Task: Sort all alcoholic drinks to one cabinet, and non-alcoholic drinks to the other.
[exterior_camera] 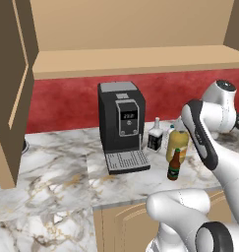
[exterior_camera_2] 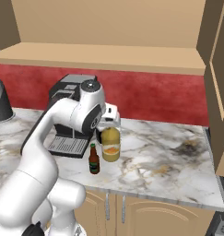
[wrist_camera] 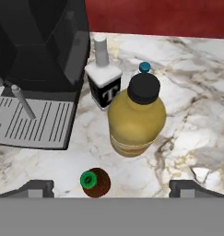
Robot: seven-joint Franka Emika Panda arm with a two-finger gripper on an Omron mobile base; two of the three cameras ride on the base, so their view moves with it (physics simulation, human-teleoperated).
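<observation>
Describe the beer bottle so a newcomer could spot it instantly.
Find the black coffee machine on the marble counter. Right of its drip tray stands a cluster of bottles; the beer bottle is nearest the counter's front edge. It is the smallest, dark brown with a green cap.

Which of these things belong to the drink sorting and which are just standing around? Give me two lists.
Belongs to the job:
- beer bottle
- squarish black-labelled bottle
- juice bottle
- water bottle, mostly hidden behind the juice
- wide cabinet, open, shelf bare

Just standing around:
- coffee machine
- marble counter
</observation>
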